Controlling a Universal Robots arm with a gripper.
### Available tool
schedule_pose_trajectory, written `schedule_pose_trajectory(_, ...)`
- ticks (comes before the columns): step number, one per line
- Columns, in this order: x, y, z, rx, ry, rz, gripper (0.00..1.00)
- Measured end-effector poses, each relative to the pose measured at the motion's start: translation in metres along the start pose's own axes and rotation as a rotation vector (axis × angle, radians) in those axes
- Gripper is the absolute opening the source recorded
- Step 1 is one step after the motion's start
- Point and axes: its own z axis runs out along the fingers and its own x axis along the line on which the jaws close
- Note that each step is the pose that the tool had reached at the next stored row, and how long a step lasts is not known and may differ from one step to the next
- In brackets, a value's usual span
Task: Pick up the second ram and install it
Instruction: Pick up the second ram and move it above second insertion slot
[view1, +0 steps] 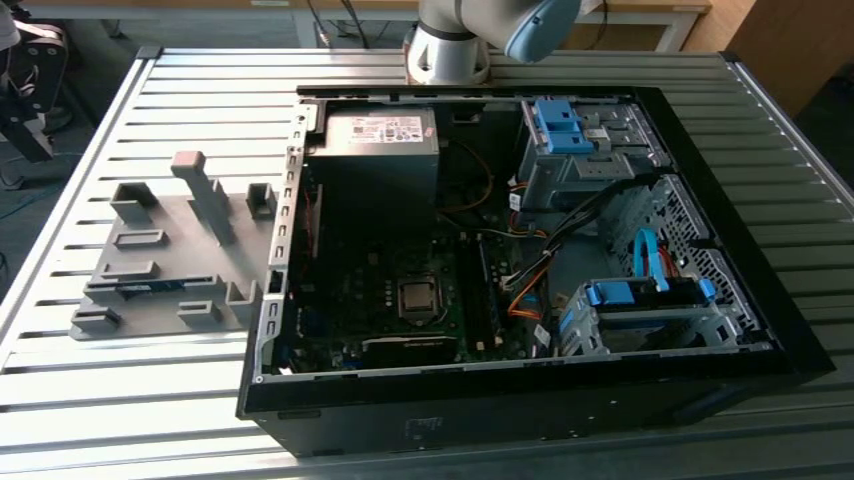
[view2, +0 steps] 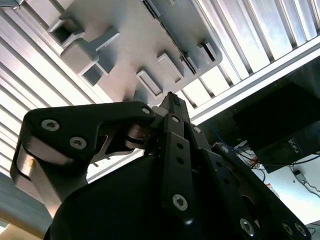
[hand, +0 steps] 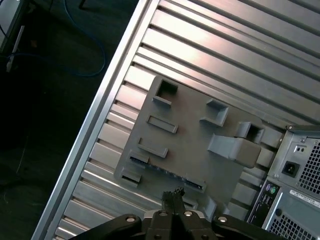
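1 slatted tabletop (view1: 80, 400) carries 1 open computer (view1: 534, 410) and 1 holder (view1: 187, 255) with 1 ram (view1: 150, 287); the hand (hand: 173, 194) is pinched closed, empty.

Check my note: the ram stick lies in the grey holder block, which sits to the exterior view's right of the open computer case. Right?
Not quite. The grey holder block sits to the exterior view's left of the open computer case, not its right, as the exterior view shows. The ram stick does lie in the block.
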Motion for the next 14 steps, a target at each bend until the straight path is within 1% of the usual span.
schedule_pose_trajectory(8,0.0015,-0.0003,0.0005,-0.0001,0.0010,-0.038,0.11)
schedule_pose_trajectory(14,0.0017,-0.0006,0.0010,-0.0001,0.0026,-0.095,0.11)
